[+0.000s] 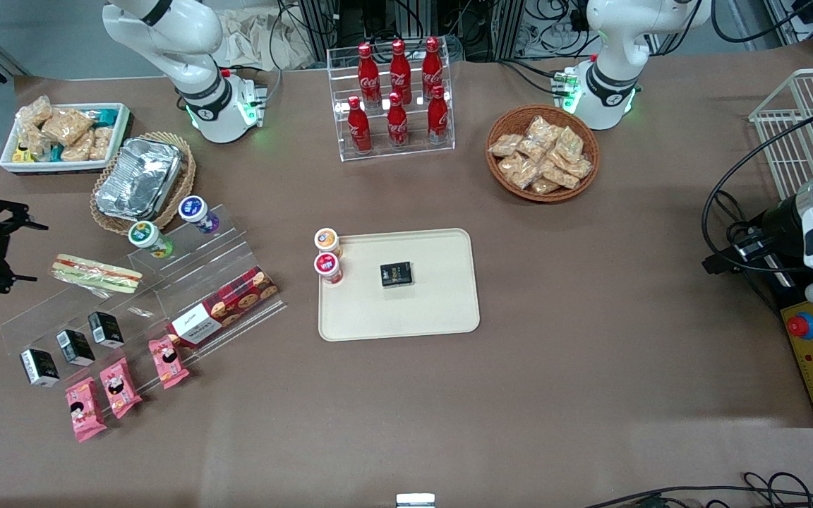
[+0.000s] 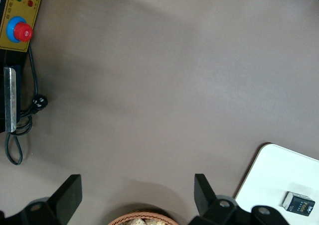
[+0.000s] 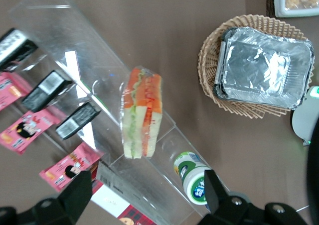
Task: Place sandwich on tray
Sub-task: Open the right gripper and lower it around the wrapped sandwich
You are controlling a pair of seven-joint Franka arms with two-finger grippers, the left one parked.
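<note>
The sandwich (image 1: pixel 96 274), a wrapped wedge of pale bread showing green, red and orange filling, lies on the top step of a clear acrylic stepped shelf (image 1: pixel 188 282) toward the working arm's end of the table. My gripper (image 1: pixel 29 252) hangs open a little outward of the sandwich, apart from it. In the right wrist view the sandwich (image 3: pixel 143 113) lies a short way ahead of the open gripper (image 3: pixel 145 195), with nothing between the fingers (image 3: pixel 79 191). The cream tray (image 1: pixel 435 310) sits mid-table, its corner also in the left wrist view (image 2: pixel 279 175).
A small black box (image 1: pixel 396 274) lies on the tray, and two capped cups (image 1: pixel 327 254) stand at its edge. Beside the sandwich are a green-lidded cup (image 3: pixel 195 181) and a foil container (image 3: pixel 261 68) in a wicker basket. Black boxes, pink packets and a cookie box fill the lower shelf steps.
</note>
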